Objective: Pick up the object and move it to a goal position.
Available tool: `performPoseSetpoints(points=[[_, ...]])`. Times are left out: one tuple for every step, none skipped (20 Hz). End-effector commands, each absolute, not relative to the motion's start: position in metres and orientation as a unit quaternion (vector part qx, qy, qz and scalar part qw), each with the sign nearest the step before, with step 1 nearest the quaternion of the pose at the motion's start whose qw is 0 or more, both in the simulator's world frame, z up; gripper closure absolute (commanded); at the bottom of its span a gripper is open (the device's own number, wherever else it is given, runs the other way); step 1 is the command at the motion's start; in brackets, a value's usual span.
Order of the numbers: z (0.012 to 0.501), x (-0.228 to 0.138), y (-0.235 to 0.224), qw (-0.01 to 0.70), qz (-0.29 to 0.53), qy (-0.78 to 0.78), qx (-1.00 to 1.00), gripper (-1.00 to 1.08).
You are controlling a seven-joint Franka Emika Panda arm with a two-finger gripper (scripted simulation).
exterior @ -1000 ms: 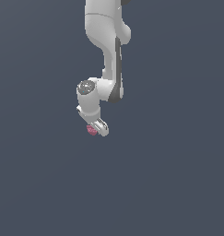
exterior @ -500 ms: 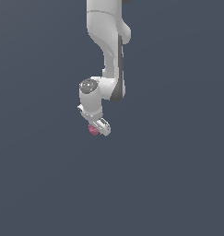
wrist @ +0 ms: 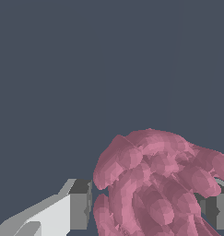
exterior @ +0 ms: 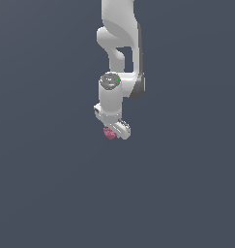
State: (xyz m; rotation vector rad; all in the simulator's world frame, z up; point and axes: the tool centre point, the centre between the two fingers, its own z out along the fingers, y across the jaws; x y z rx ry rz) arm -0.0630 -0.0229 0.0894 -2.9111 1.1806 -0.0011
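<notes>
White arm (exterior: 120,58), grey-tipped fingers (wrist: 80,205)

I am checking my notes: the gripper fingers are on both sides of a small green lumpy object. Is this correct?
Not quite: the object is pink-red, not green, as the wrist view shows. It does sit between the fingers of the gripper.

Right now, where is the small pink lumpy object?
The pink object sits near the middle of the exterior view, directly under the white end effector. In the wrist view it fills the space between the two fingers.
</notes>
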Motion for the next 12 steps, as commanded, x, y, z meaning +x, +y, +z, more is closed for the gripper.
performPoseSetpoints(points=[[0.102, -0.060, -0.004, 0.000, 0.000, 0.376, -0.927, 1.08], [0.107, -0.059, 0.002, 0.000, 0.000, 0.376, -0.927, 1.08], [0.111, -0.058, 0.008, 0.000, 0.000, 0.376, -0.927, 1.08], [0.114, -0.057, 0.013, 0.000, 0.000, 0.376, -0.927, 1.08], [0.117, -0.056, 0.018, 0.000, 0.000, 0.376, -0.927, 1.08], [0.120, -0.055, 0.022, 0.000, 0.000, 0.376, -0.927, 1.08], [0.122, -0.055, 0.026, 0.000, 0.000, 0.376, -0.927, 1.08], [0.124, -0.054, 0.028, 0.000, 0.000, 0.376, -0.927, 1.08], [0.126, -0.053, 0.031, 0.000, 0.000, 0.376, -0.927, 1.08], [0.127, -0.053, 0.032, 0.000, 0.000, 0.376, -0.927, 1.08], [0.127, -0.052, 0.033, 0.000, 0.000, 0.376, -0.927, 1.08], [0.128, -0.052, 0.034, 0.000, 0.000, 0.376, -0.927, 1.08]])
